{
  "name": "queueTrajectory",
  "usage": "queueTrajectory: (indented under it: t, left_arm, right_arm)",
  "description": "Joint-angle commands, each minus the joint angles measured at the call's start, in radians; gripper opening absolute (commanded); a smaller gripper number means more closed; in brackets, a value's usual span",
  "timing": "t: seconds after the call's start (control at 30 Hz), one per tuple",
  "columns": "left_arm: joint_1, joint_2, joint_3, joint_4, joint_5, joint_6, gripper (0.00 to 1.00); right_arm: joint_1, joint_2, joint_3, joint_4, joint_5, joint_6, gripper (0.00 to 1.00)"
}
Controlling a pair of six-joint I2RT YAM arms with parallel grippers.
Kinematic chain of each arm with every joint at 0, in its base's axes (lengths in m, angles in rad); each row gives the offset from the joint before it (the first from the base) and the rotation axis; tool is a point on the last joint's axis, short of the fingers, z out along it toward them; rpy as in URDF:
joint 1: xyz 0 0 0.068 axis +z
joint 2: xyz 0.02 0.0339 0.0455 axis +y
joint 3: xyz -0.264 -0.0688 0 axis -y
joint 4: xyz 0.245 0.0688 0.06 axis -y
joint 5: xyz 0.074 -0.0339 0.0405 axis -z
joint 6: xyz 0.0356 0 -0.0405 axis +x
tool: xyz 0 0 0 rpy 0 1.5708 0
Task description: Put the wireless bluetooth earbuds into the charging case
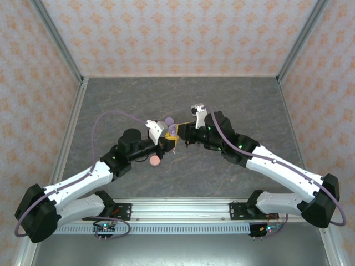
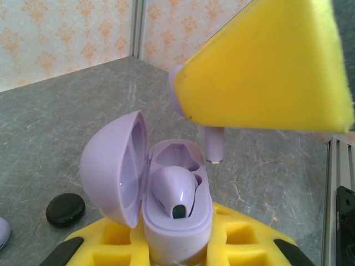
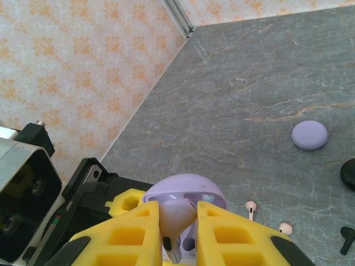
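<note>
Clamping the open lilac charging case (image 2: pixel 125 172) upright, my left end effector (image 2: pixel 177 252) is pinched narrow on its base; one lilac earbud (image 2: pixel 173 194) sits in a well. My right end effector (image 3: pixel 177 233) grips a second lilac earbud (image 2: pixel 213 145), stem down, just above the case near its empty well. Two pinkish earbuds (image 3: pixel 251 207), a black earbud (image 3: pixel 346 238) and a closed lilac case (image 3: pixel 309 134) lie apart on the tabletop (image 3: pixel 266 72).

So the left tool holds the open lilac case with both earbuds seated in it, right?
Not quite: the left tool holds the open lilac case, but only one earbud is seated. The other slot is empty, with the second earbud gripped by the right tool above it, as the left wrist view shows.
</note>
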Motion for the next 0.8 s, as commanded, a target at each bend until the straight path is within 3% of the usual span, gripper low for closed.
queueTrajectory:
  t: [0.0,0.5,0.77]
  left_arm:
    - [-0.008,0.003,0.03,0.054,0.018,-0.01,0.05]
    - [-0.008,-0.003,0.029,0.055,0.021,-0.012,0.05]
    - [-0.008,-0.006,0.028,0.058,0.018,-0.015,0.05]
  right_arm:
    - [0.005,0.005,0.029,0.033,0.02,-0.019,0.18]
    - [0.005,0.026,0.009,0.017,0.051,-0.027,0.18]
    - [0.005,0.034,0.017,0.0,0.003,-0.041,0.18]
